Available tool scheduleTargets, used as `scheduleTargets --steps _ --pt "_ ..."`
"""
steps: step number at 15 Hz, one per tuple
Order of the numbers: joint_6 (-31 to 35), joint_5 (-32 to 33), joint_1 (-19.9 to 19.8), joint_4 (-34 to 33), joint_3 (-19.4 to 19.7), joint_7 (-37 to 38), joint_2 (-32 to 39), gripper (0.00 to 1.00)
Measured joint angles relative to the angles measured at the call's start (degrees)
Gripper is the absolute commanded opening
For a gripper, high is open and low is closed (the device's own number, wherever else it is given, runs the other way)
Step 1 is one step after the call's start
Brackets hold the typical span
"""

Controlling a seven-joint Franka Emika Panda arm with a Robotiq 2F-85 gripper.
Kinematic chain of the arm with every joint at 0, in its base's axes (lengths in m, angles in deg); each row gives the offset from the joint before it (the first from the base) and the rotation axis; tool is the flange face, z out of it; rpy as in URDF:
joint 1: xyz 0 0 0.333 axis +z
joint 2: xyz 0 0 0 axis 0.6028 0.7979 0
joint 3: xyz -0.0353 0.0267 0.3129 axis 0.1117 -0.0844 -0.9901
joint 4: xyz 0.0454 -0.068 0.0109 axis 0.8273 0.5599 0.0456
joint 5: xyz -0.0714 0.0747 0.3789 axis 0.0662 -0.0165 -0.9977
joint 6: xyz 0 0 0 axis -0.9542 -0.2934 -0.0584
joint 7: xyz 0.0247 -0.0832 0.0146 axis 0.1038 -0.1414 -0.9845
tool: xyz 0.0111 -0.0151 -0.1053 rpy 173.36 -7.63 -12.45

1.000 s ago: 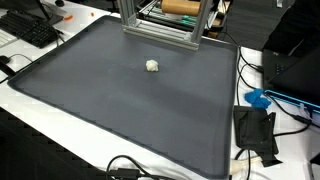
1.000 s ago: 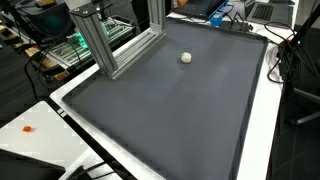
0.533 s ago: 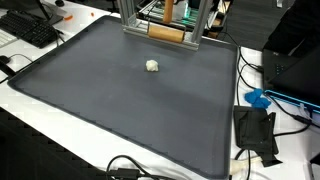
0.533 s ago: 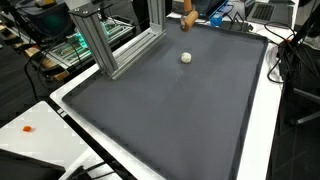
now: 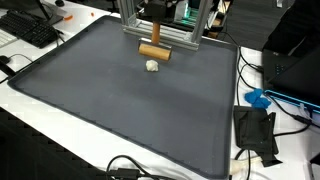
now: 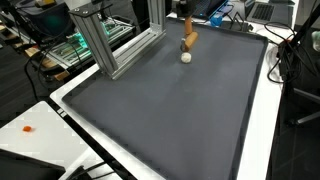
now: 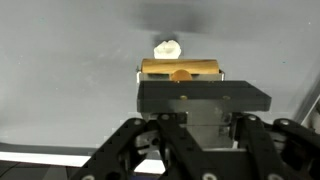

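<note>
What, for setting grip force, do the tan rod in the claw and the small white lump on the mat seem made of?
Rod: probably wood, bare or lightly finished. It is an even tan, mostly matte with a faint sheen, and has a straight round form.
Lump: perhaps dough or soft modelling clay. It is white and matte with an irregular, creased outline, but too small to be sure.

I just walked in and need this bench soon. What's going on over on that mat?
The robot's gripper is shut on the upright wooden handle of a small roller, its cylinder crosswise, and holds it low over the dark grey mat. It is close to the aluminium frame at the mat's edge. A small white lump lies on the mat right next to the cylinder. The pictures do not show whether the two touch.
</note>
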Motion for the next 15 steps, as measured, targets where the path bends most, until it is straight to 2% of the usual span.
scheduleTargets --steps 2,3,15 --pt "0.2 0.0 0.0 -0.2 0.0 0.0 0.4 0.48" --pt "0.2 0.0 0.0 -0.2 0.0 0.0 0.4 0.23" --pt "1.9 0.6 -0.1 0.1 1.3 2.8 3.5 0.23"
